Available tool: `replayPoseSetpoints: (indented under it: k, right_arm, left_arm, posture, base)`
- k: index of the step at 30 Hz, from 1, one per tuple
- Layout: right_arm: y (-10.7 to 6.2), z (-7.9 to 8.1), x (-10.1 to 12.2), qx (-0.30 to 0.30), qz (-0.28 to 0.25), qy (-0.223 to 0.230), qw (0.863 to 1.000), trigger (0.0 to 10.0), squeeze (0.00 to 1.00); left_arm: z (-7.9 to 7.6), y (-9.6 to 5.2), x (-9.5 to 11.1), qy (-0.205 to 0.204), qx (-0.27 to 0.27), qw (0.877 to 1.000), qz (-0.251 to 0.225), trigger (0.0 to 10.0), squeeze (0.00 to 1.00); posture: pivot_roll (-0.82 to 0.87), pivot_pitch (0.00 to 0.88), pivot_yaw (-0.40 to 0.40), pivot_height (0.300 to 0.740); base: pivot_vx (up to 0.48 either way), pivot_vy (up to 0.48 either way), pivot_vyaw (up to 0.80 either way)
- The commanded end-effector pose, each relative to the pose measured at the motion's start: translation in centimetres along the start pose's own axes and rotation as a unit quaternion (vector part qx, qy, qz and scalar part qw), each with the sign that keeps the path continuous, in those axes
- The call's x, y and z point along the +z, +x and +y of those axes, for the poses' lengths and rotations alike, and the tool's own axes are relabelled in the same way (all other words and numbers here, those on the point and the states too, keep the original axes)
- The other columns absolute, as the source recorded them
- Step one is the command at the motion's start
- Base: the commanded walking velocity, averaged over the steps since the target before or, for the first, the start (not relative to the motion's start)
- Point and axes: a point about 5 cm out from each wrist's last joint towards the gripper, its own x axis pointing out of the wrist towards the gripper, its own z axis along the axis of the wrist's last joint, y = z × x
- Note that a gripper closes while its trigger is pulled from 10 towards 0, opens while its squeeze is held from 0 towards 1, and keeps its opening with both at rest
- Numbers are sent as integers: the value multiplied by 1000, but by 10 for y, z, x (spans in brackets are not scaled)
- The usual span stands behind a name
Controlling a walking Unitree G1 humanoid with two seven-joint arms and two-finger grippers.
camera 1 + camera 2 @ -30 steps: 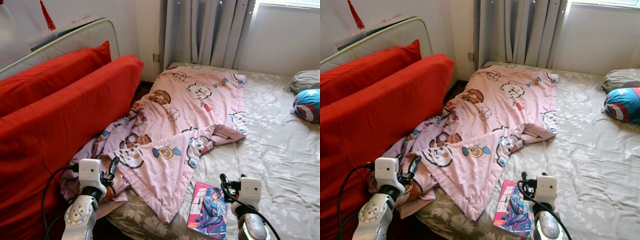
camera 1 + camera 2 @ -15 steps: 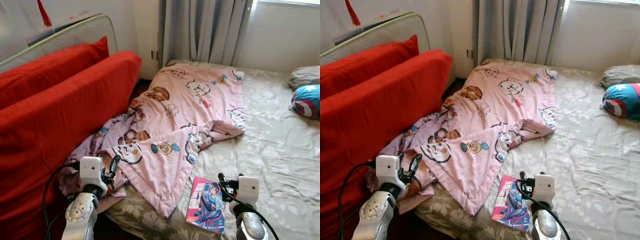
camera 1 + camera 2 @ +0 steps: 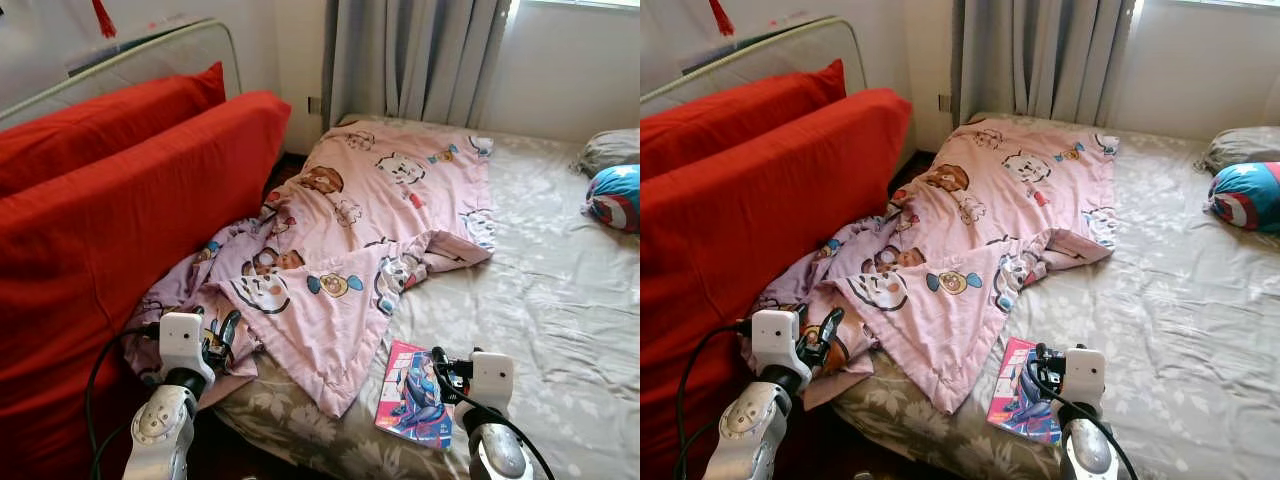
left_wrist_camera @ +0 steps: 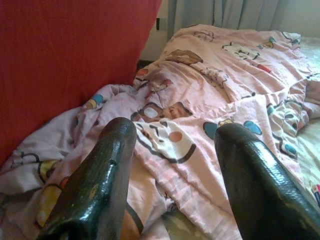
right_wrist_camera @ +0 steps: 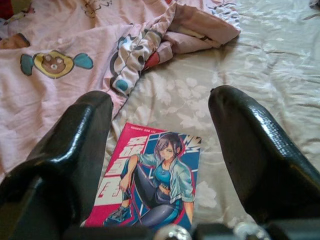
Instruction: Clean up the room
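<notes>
Magazine [image 5: 150, 185] lies flat on bed [image 3: 560, 300] beside blanket [image 3: 370, 230]; right pincer [image 5: 160, 145] hovers wide above it, left pincer [image 4: 175, 165] wide over blanket.

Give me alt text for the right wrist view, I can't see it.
The right hand, fingers open, hovers over a comic book lying flat on the floral sheet. A crumpled pink cartoon blanket lies just beyond the book, its folded edge near the book's far corner.
</notes>
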Motion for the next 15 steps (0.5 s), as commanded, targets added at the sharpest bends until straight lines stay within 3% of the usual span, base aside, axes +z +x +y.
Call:
replayPoseSetpoints:
  k: [1,15]
  right_arm:
    - [0,2,3,4,-9,0,1000,10000,0]
    - [0,3,1,7,-5,1,1000,10000,0]
  left_arm:
    - [1,1,2,-3,0,1000,0,10000,0]
    - [0,1,1,-4,-4,1000,3,10000,0]
  posture:
    - [9,27,-1,651]
    - [9,28,0,651]
  base:
    - [0,0,0]
    - [0,0,0]
